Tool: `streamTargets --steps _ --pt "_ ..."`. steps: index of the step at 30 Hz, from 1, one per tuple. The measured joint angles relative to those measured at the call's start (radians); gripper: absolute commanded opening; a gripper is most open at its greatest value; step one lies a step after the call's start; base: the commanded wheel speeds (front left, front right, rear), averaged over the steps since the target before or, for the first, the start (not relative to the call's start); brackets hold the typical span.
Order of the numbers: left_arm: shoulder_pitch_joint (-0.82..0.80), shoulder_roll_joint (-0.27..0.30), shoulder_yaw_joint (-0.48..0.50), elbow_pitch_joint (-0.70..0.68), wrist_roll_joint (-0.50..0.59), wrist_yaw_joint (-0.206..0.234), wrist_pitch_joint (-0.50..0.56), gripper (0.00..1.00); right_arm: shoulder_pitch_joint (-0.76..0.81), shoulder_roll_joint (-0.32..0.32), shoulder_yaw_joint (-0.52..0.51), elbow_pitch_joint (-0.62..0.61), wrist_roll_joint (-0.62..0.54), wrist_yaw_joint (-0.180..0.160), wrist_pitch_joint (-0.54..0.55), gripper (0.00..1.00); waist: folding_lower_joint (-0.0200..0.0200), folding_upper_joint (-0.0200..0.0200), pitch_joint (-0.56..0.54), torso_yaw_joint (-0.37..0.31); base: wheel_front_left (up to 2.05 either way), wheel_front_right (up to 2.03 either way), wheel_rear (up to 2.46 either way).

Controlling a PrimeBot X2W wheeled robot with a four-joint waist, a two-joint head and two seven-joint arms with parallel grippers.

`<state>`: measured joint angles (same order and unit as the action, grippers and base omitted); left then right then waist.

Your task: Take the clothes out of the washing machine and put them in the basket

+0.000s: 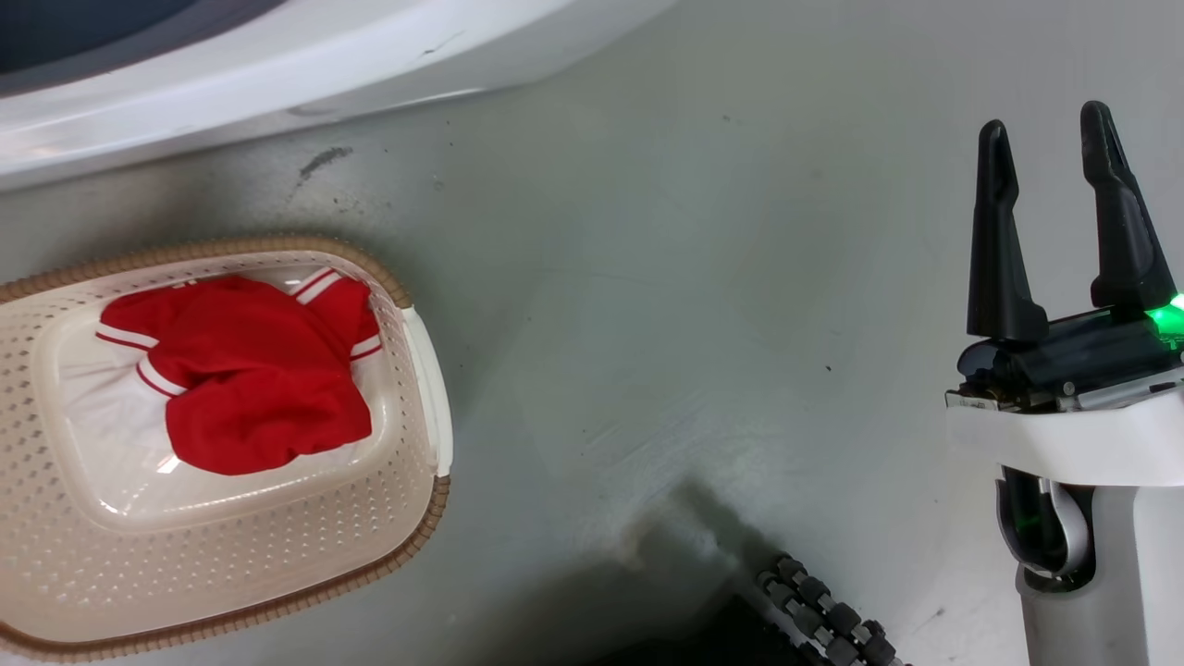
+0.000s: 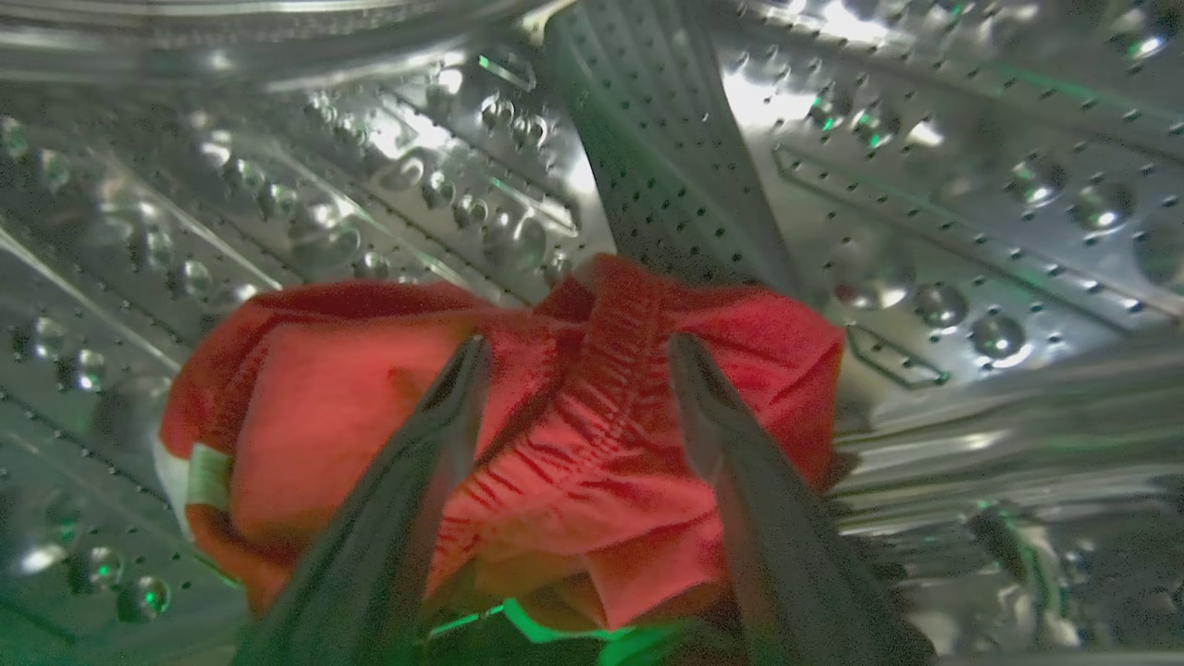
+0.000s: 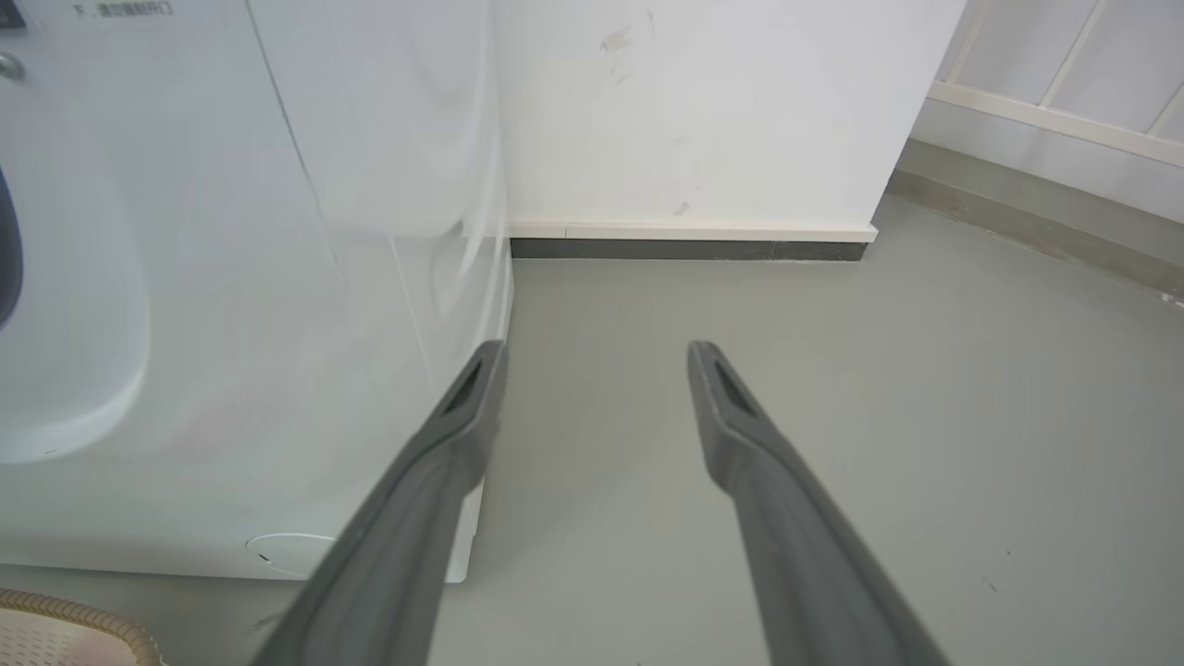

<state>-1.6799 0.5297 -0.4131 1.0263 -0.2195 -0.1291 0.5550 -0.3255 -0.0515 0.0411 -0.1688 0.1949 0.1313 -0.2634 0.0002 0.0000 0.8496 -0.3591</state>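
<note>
1. Head view, far L: the basket [image 1: 231, 564] sits on the grey floor [image 1: 647, 324]. It is cream w/ perforated sides and a brown woven-look rim. Its L part is cut off by the frame edge.
2. In the basket: a red jersey [image 1: 250, 388] lies crumpled on the base, w/ white stripe trim at the sleeves and a white panel showing on its L side.
3. Upper L, above the basket: the white front of the washing machine [image 1: 277, 65], near the basket but apart from it, w/ a dark patch at the top L corner.
4. Left wrist view: inside the steel drum [image 2: 925, 185], a red bundle [image 2: 324, 407] of clothes lies on the drum wall at the foot of a perforated lifter rib [image 2: 666, 166]. A white patch shows at the bundle's L edge.
5. Left gripper [image 2: 578, 340]: fingers spread wide, one on each side of the bundle's gathered seam, not closed on it. Cannot tell if the tips touch the fabric.
6. Head view, centre: the floor has scuff marks, and a row of dark rollers [image 1: 823, 610] shows at the bottom edge.
7. Head view, far R: right gripper [image 1: 1044, 118], fingers pointing up the view and set apart, nothing between them. A green light [image 1: 1167, 314] glows on its body.
8. Right wrist view, L to R: the basket rim at the bottom corner, the washing machine's white side, the right gripper's parted fingers over the floor, then a white wall [image 3: 694, 111] w/ a dark baseboard [image 3: 694, 248].
</note>
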Motion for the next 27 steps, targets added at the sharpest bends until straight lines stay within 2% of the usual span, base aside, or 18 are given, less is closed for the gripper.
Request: streamTargets --steps 6,15,16,17,27 --pt "-0.036 0.023 -0.039 0.016 0.002 0.0 0.068 1.0 -0.003 0.0 0.002 -0.005 0.017 0.0 0.0 1.0 0.0 0.0 0.041 -0.015 0.0 0.0 0.0" --pt "-0.045 0.034 -0.065 0.033 0.007 0.01 0.078 1.0 -0.006 0.0 0.006 -0.003 0.027 0.0 0.0 1.0 -0.0001 0.0 0.058 -0.029 0.0 0.0 0.0" --pt "-0.044 0.034 -0.069 0.032 0.011 0.012 0.075 0.95 -0.006 0.0 0.006 -0.002 0.027 0.0 0.0 1.0 -0.0001 0.0 0.057 -0.03 0.0 0.0 0.0" --pt "-0.041 0.035 -0.07 0.029 0.014 0.022 0.061 0.0 -0.006 0.0 0.005 -0.002 0.027 0.0 0.0 1.0 -0.0001 0.0 0.055 -0.03 0.0 0.0 0.0" --pt "0.0 0.033 -0.067 0.012 -0.011 0.038 -0.039 0.0 -0.006 0.0 0.0 0.004 0.013 0.0 0.0 1.0 -0.0001 0.0 0.025 -0.016 0.0 0.0 0.0"
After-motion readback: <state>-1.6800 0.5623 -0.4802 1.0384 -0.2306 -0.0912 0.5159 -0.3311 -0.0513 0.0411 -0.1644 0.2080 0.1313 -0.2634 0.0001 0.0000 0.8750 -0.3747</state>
